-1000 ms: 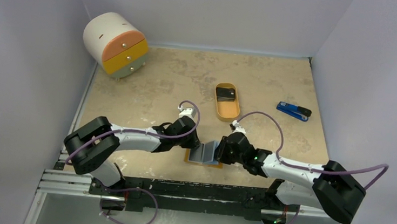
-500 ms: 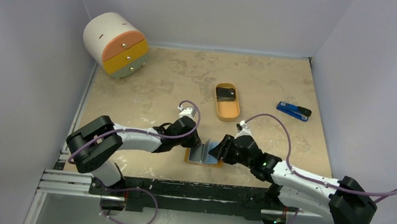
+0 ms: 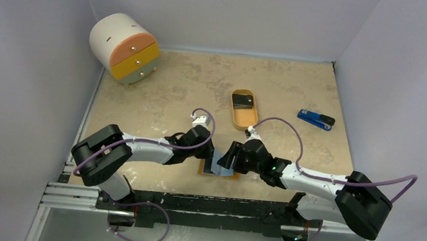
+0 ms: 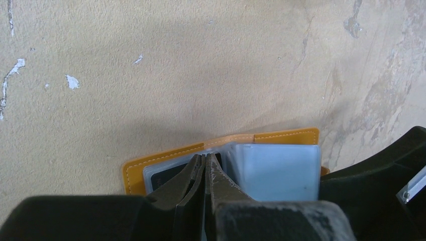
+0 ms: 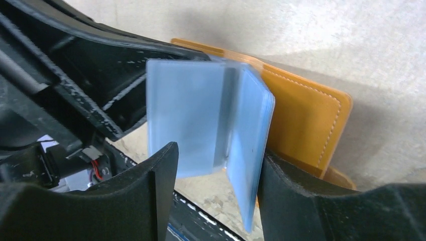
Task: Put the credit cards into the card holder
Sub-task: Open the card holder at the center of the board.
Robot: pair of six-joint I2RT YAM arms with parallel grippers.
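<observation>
The card holder (image 3: pixel 216 170) lies open near the table's front edge, orange cover down, with its pale blue-grey sleeves standing up. My left gripper (image 3: pixel 211 155) is shut, with its tips down on one sleeve, seen in the left wrist view (image 4: pixel 205 156). A dark credit card (image 4: pixel 163 176) sits in that sleeve. My right gripper (image 3: pixel 228 158) is open, and its fingers straddle the raised sleeves (image 5: pixel 201 115), the right finger touching them. The orange cover (image 5: pixel 301 115) lies behind. Another dark credit card (image 3: pixel 242 101) lies in the orange oval tray (image 3: pixel 246 122).
A blue-and-black gadget (image 3: pixel 315 119) lies at the right. A round white drawer unit (image 3: pixel 125 47) with orange and yellow drawers stands at the back left. Grey walls enclose the table on three sides. Both arms crowd the front centre.
My right gripper drew back to the right half a second ago, then moved left again over the holder's sleeves. My left gripper has kept its place.
</observation>
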